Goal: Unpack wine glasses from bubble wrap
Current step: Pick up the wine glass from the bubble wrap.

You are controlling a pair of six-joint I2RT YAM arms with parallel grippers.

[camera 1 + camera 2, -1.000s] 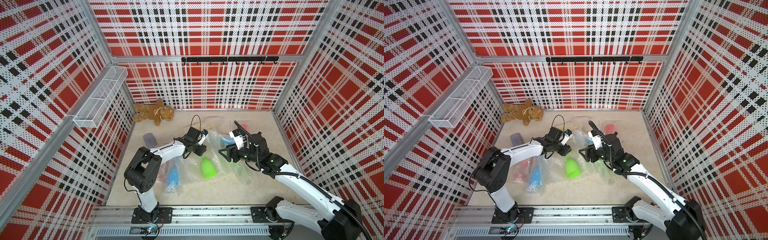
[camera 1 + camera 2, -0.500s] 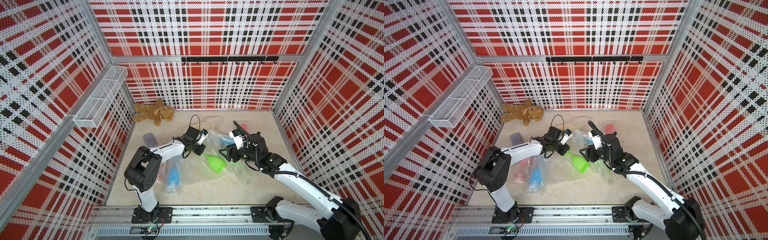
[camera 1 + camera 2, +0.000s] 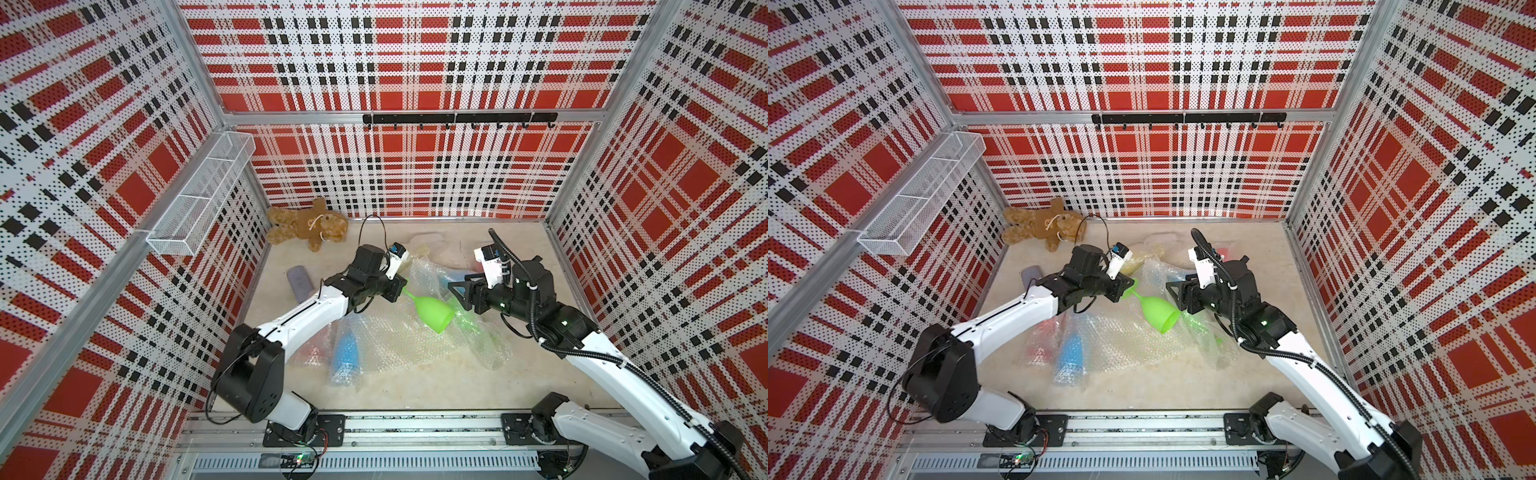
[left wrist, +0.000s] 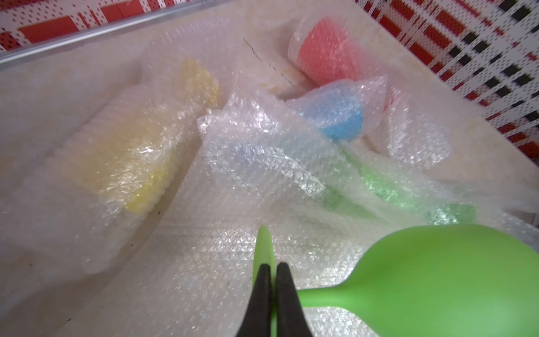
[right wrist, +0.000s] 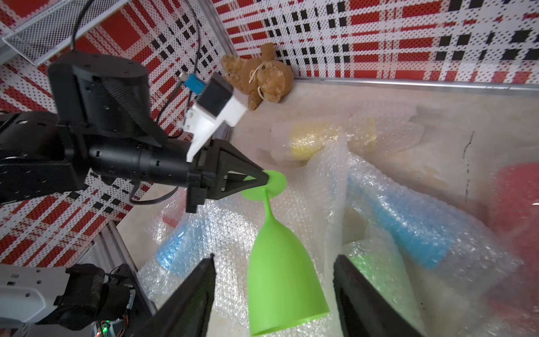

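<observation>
Teddy (image 3: 307, 224) lies in the back-left corner of the table (image 3: 436, 386), close to both walls. Grey case (image 3: 299, 282) is near it, by the left wall. Wire basket (image 3: 199, 199) hangs on the left wall, hook rail (image 3: 459, 118) on the back wall.

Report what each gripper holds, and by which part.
The left gripper pinches the bare green goblet by the edge of its round foot. The right gripper is open, short of the bowl, holding nothing.
</observation>
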